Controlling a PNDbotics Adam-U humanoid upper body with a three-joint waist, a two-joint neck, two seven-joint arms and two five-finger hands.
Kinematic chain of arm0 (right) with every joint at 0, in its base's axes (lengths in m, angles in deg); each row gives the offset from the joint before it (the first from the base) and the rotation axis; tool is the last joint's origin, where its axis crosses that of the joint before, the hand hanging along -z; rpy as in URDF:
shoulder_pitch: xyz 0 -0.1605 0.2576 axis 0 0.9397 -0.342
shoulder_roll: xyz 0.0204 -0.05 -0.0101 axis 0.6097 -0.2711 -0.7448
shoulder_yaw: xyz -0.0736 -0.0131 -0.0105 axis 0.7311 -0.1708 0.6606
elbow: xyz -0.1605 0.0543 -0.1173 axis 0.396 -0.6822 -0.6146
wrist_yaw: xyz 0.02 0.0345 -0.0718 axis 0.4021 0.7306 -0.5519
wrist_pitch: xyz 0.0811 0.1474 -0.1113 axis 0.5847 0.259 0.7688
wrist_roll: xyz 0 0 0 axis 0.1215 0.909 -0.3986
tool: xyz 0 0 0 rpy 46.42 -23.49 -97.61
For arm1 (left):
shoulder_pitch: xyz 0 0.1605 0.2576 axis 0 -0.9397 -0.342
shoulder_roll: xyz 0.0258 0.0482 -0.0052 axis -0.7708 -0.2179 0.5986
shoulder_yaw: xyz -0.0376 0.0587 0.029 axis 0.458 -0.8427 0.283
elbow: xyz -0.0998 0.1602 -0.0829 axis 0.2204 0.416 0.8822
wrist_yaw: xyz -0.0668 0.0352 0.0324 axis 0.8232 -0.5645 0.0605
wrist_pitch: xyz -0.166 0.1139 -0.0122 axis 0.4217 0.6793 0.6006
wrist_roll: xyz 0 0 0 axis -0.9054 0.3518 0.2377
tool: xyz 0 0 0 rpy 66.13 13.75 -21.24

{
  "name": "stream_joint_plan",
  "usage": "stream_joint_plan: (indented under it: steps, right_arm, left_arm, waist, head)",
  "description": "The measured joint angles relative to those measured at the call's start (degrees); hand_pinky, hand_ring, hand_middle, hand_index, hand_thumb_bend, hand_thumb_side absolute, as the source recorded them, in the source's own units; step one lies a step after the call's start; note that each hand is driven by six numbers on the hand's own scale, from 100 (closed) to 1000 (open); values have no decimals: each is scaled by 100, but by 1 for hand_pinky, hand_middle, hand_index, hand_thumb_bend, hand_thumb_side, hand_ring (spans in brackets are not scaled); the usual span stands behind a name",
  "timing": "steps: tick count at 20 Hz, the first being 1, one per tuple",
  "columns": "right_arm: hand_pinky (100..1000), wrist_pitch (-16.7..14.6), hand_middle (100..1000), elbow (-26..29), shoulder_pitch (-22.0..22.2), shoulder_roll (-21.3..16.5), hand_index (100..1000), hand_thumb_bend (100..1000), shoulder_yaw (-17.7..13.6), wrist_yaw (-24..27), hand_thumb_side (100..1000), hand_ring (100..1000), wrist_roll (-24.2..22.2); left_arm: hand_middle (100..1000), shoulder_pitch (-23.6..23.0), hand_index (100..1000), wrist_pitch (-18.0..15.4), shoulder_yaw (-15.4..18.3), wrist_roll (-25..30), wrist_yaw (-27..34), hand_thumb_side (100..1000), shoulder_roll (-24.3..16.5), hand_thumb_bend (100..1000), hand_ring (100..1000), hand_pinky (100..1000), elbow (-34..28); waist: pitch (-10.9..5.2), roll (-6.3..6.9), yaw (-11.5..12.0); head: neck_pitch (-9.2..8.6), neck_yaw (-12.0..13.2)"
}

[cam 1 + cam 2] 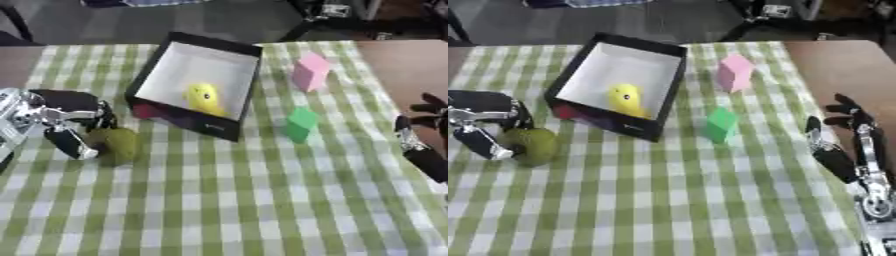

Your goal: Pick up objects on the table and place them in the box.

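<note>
Green fruit [534, 145] in curled left robot hand [485, 131], beside box [577, 115]

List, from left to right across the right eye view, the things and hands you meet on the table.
left hand → olive-green round object → box → green block → pink block → right hand

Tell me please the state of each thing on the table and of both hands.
box: open, tilted, standing on the cloth
yellow object: inside the box
green round object: on the cloth, outside the box, left hand's fingers curled round it
pink block: upright, outside the box
green block: upright, outside the box
left hand: shut on the green round object
right hand: open, holding nothing
</note>
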Motion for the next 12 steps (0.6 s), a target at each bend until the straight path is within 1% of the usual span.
stream_joint_plan:
  steps: [3,6,8,10,12]
  right_arm:
    - [815,2,741,-1,0,0,927,201,-1,0,542,694,-1]
    - [815,6,741,-2,2,0,927,199,-1,0,542,694,-5]
    - [815,7,741,-3,6,0,927,196,-2,0,543,694,-6]
    - [815,8,741,-5,8,0,927,196,-2,0,544,694,-7]
    - [815,5,741,-10,10,1,927,193,-2,0,543,695,-12]
  left_arm:
    - [301,-5,565,-51,196,-51,205,128,-9,100,324,421,-175]
    - [299,132,565,-44,552,-50,399,122,-109,100,322,423,-543]
    - [303,430,572,17,802,-99,429,109,-143,132,327,437,-741]
    - [305,791,579,99,995,-203,342,104,-99,141,329,440,-785]
    - [304,1153,582,179,1129,-375,130,148,112,171,327,442,-623]
  waist:
    - [0,-2,7]
    - [0,-2,35]
    - [0,-2,38]
    - [-1,-2,44]
    - [-1,-2,47]
  head:
    - [0,-4]
    - [0,-6]
    - [0,-6]
    - [0,-5]
    - [0,-3]
